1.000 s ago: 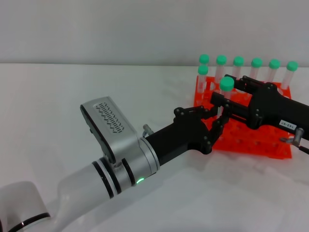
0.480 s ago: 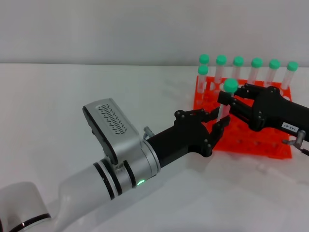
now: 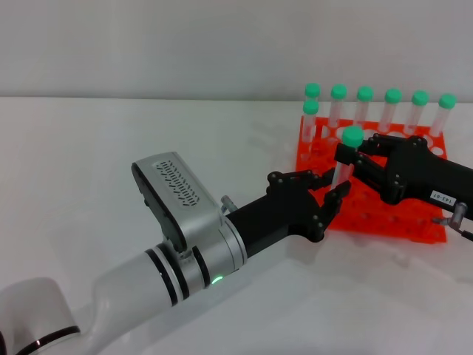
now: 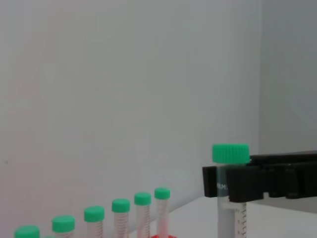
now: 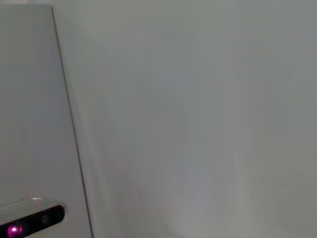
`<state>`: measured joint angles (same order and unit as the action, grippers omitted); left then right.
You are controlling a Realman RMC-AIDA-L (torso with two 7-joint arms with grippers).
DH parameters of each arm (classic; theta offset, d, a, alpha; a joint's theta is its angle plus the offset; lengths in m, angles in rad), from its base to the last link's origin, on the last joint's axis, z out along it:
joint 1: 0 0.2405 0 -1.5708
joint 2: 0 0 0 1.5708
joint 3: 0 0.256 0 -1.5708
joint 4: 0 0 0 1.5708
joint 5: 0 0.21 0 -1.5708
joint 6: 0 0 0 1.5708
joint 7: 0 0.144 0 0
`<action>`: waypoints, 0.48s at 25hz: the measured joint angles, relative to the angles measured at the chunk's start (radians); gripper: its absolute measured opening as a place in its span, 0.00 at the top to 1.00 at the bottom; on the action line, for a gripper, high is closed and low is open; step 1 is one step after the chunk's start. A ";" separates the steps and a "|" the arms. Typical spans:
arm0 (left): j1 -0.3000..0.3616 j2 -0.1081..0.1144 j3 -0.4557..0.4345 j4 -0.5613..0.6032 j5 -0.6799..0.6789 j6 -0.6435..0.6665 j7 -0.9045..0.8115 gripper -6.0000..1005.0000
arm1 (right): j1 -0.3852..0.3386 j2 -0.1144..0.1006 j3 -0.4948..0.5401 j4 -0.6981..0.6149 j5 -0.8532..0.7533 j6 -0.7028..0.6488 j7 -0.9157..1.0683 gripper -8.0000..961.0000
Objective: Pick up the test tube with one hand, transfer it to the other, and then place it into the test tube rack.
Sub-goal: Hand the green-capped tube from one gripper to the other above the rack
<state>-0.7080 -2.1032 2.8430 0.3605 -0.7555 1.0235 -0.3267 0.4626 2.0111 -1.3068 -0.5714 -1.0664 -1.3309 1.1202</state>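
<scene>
The right end effector (image 3: 353,159) reaches in level from the right, its black fingers (image 4: 233,184) closed around the test tube (image 3: 344,164) just below the green cap, holding it upright above the near-left part of the test tube rack (image 3: 384,214). Just below and left, the left end effector (image 3: 319,194) angles upward, fingers closed around the tube's lower part.

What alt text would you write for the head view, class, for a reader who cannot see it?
The right gripper holds a green-capped test tube upright above the orange test tube rack, jaws shut on it. The left gripper, jaws also shut, grips the tube's lower part.
</scene>
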 joint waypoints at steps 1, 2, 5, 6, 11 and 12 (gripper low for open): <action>0.000 0.000 -0.004 0.000 -0.001 -0.010 0.003 0.79 | 0.000 0.000 0.000 0.000 0.000 0.000 0.000 0.78; 0.000 0.000 -0.008 0.000 -0.001 -0.019 0.005 0.79 | 0.000 0.000 0.001 0.000 0.000 0.000 0.000 0.78; 0.001 -0.002 -0.022 -0.002 -0.004 -0.060 0.014 0.79 | 0.000 0.000 0.001 0.000 0.002 -0.002 0.000 0.78; 0.001 -0.002 -0.024 -0.002 -0.005 -0.065 0.019 0.79 | 0.000 0.000 0.001 0.000 0.002 -0.003 0.000 0.78; 0.017 -0.003 -0.025 0.006 -0.041 -0.067 0.061 0.68 | 0.001 0.001 0.004 -0.001 0.005 -0.003 -0.002 0.78; 0.022 -0.003 -0.025 0.008 -0.054 -0.067 0.068 0.65 | 0.000 0.002 0.005 -0.001 0.006 -0.003 -0.003 0.78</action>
<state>-0.6857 -2.1060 2.8176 0.3686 -0.8094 0.9566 -0.2582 0.4628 2.0129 -1.3016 -0.5722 -1.0600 -1.3336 1.1175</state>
